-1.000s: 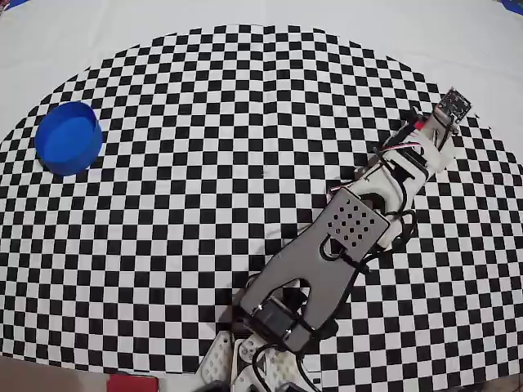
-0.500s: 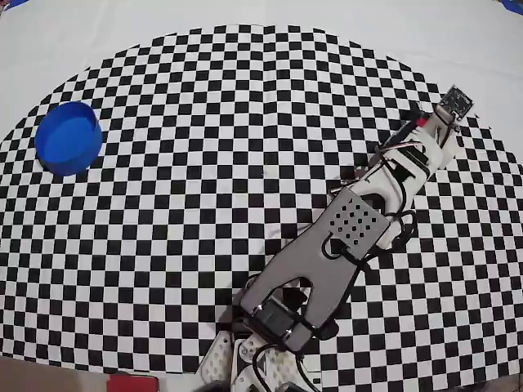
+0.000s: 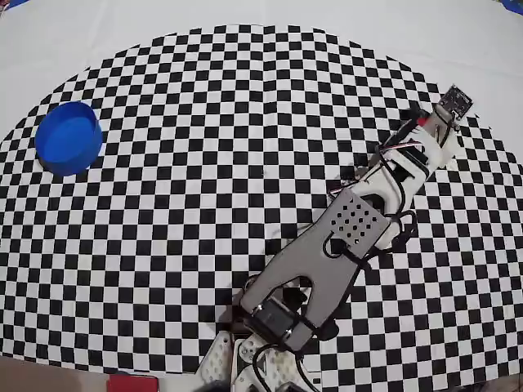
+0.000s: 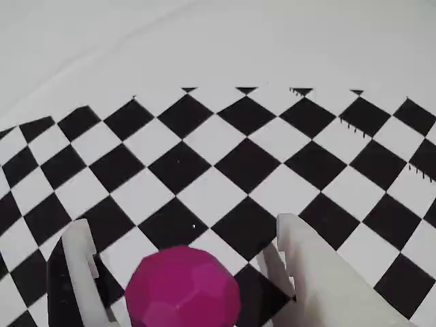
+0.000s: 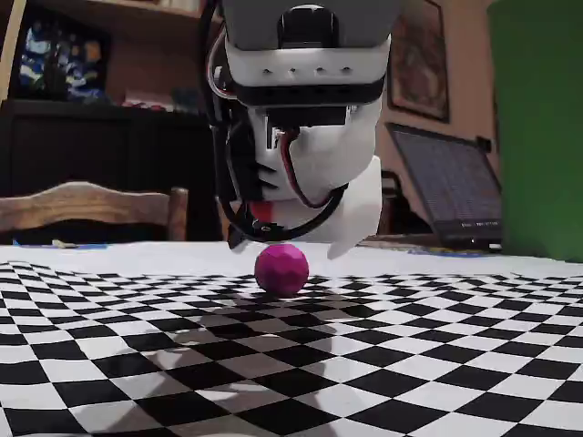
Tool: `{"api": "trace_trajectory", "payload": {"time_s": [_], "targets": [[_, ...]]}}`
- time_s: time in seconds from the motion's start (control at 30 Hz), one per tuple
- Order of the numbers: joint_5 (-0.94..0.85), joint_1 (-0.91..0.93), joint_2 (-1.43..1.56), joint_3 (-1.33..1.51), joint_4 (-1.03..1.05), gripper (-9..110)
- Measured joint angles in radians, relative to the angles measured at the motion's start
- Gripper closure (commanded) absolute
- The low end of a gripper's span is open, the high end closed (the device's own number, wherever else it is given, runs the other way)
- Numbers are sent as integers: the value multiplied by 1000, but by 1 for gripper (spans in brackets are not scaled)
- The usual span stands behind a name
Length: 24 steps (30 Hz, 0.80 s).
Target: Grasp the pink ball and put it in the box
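Observation:
The pink ball (image 4: pixel 182 286) rests on the checkered cloth between my two white fingers in the wrist view, with a gap on each side. My gripper (image 4: pixel 184 225) is open around it. In the fixed view the ball (image 5: pixel 281 269) sits on the cloth just under the gripper (image 5: pixel 293 246). In the overhead view the gripper (image 3: pixel 431 137) is at the far right of the cloth and hides the ball. The box (image 3: pixel 69 138), a round blue container, stands at the far left, well away from the arm.
The arm (image 3: pixel 347 224) stretches from its base (image 3: pixel 261 359) at the bottom edge diagonally to the upper right. The checkered cloth (image 3: pixel 204 163) ends just beyond the gripper, on a white table. A green object (image 5: pixel 537 127) stands at the right in the fixed view.

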Motion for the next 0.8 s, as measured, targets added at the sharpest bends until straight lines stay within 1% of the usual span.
{"api": "trace_trajectory", "payload": {"time_s": [0.8], "targets": [[0, -12, -46, -18, 0, 70]]}}
